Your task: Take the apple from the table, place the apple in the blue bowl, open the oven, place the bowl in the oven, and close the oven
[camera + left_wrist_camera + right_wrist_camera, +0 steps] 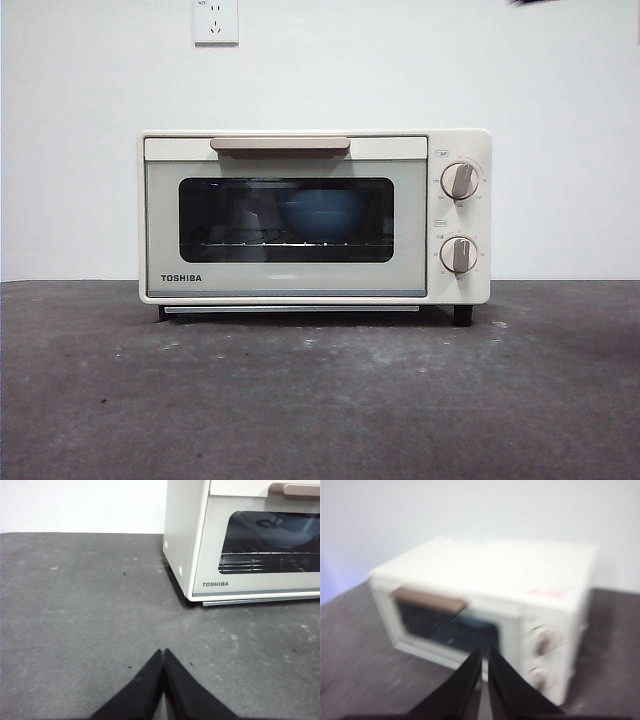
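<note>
The cream-white oven (314, 216) stands on the dark grey table (320, 400) with its door closed and its beige handle (280, 144) at the top. Behind the dark glass the blue bowl (322, 215) rests on the wire rack. The apple is hidden. My left gripper (163, 652) hovers low over the table, off the oven's (250, 540) left front corner, shut and empty. My right gripper (484, 652) is raised in front of the oven (485, 615), above its door, shut and holding nothing; that view is blurred. The bowl (287, 530) also shows through the window in the left wrist view.
Two round knobs (459, 180) sit on the oven's right panel. A white wall with a socket (215, 20) stands behind. A black tip of an arm (545, 3) shows at the top right edge. Pale scuffs mark the table in front.
</note>
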Action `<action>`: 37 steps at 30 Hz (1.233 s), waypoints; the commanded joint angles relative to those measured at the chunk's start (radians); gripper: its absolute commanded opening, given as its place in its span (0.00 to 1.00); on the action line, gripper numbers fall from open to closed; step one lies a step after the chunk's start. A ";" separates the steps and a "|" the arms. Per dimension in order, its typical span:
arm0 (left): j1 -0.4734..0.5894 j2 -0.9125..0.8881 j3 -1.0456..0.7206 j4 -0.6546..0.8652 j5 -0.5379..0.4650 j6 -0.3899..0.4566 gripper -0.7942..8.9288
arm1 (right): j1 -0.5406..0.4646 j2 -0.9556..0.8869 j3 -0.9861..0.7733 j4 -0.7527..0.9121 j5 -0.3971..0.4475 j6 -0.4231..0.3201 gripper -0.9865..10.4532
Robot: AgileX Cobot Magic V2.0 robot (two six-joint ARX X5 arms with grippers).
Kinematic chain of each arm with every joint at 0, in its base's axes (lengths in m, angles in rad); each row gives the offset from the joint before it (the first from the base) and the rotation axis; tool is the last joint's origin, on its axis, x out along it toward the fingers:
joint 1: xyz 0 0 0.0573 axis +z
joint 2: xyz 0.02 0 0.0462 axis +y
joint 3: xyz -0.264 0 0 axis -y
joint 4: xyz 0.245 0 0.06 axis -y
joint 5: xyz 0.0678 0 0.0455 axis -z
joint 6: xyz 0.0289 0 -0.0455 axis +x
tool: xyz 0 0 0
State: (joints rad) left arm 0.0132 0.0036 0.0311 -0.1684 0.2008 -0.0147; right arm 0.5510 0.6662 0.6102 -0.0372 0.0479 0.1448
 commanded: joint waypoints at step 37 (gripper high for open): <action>0.002 0.000 -0.024 0.005 -0.003 -0.005 0.09 | -0.529 -0.663 -0.600 -0.066 -0.093 -0.079 0.09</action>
State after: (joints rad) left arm 0.0132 0.0036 0.0311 -0.1684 0.2005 -0.0170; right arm 0.0200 0.0051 0.0158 -0.0986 -0.0483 0.0746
